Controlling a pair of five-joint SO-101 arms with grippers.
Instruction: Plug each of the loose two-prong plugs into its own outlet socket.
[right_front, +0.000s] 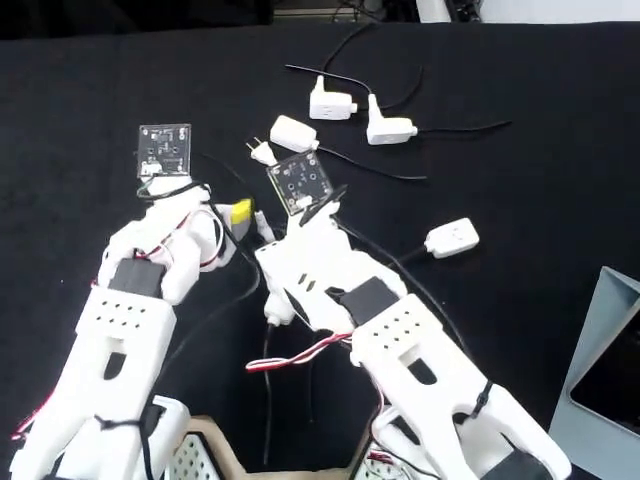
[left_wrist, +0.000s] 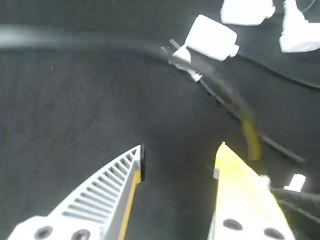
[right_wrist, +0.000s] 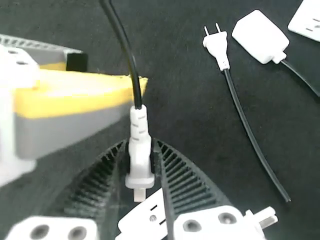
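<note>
**A:** Where's the held plug (right_wrist: 138, 160)?

**B:** Your right gripper (right_wrist: 140, 145) pinches it by the body, one finger pressed on each side. Its black cord (right_wrist: 122, 55) runs out past the fingertips. In the high view, this sits just left of the frame's centre.

**A:** And your other gripper?

**B:** Your left gripper (left_wrist: 180, 155) is spread, with nothing between its fingers, above the black counter (right_front: 90, 70). Its yellow finger (right_wrist: 75, 97) is just beside the held plug's cord.

**A:** What about the other plug?

**B:** The loose plug (right_front: 260, 150) lies flat on the counter, up and left of centre in the high view. Its prongs aim toward the upper left. The near socket (right_front: 292, 133) lies just beside it on the right, not joined to it.

**A:** Any more sockets?

**B:** A second socket (right_front: 333, 100) and a third socket (right_front: 390, 128) lie close together at the upper middle, with black cords trailing off. A fourth socket (right_front: 452, 237) lies right of centre, well apart from the others.
</note>
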